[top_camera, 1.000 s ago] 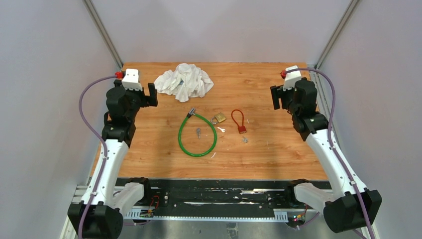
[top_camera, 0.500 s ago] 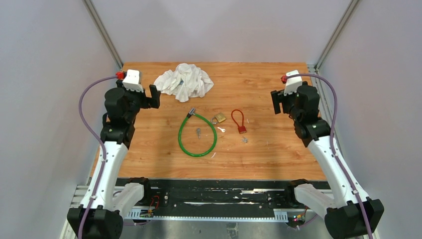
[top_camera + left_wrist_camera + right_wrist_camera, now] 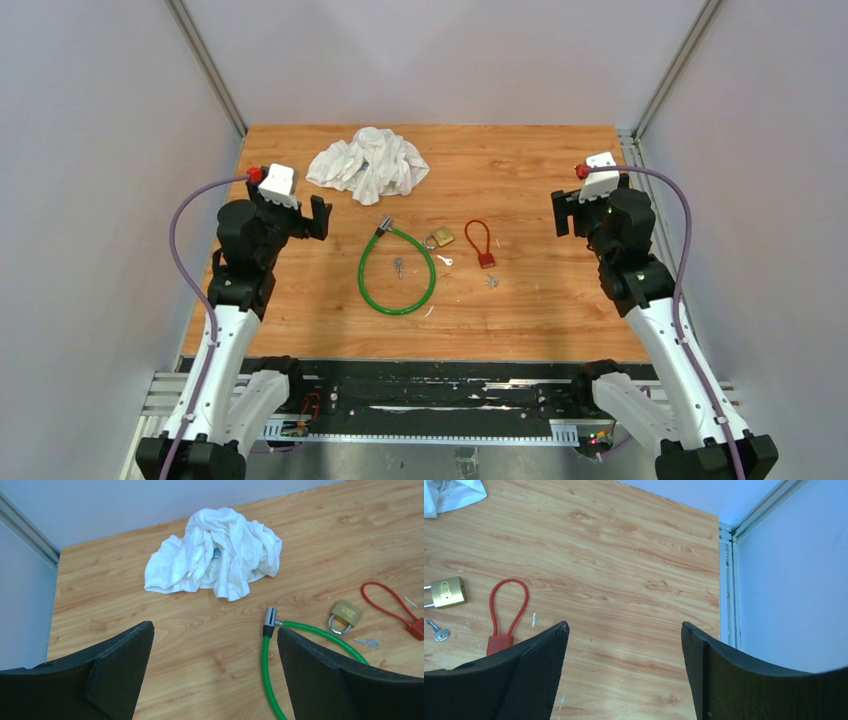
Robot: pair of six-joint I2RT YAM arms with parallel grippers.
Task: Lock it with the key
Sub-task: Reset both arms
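A brass padlock (image 3: 441,237) lies mid-table, and shows in the left wrist view (image 3: 346,614) and the right wrist view (image 3: 446,591). A small silver key (image 3: 444,260) lies just in front of it (image 3: 367,642) (image 3: 437,631). A red cable lock (image 3: 480,241) lies to its right (image 3: 504,612). A green cable lock (image 3: 396,272) forms a loop to its left, with another key (image 3: 398,266) inside. A third small key (image 3: 491,281) lies near the red lock. My left gripper (image 3: 313,211) hovers open and empty, left of the green loop. My right gripper (image 3: 560,212) hovers open and empty, right of the red lock.
A crumpled white cloth (image 3: 369,162) lies at the back left of the wooden table (image 3: 520,170). Grey walls and metal frame posts enclose the sides and back. The table's right edge has a metal rail (image 3: 726,580).
Both arms have moved nearer to the camera and slightly inward, the grippers staying at about the same height over the table. Both grippers stay open. The locks and keys have not moved.
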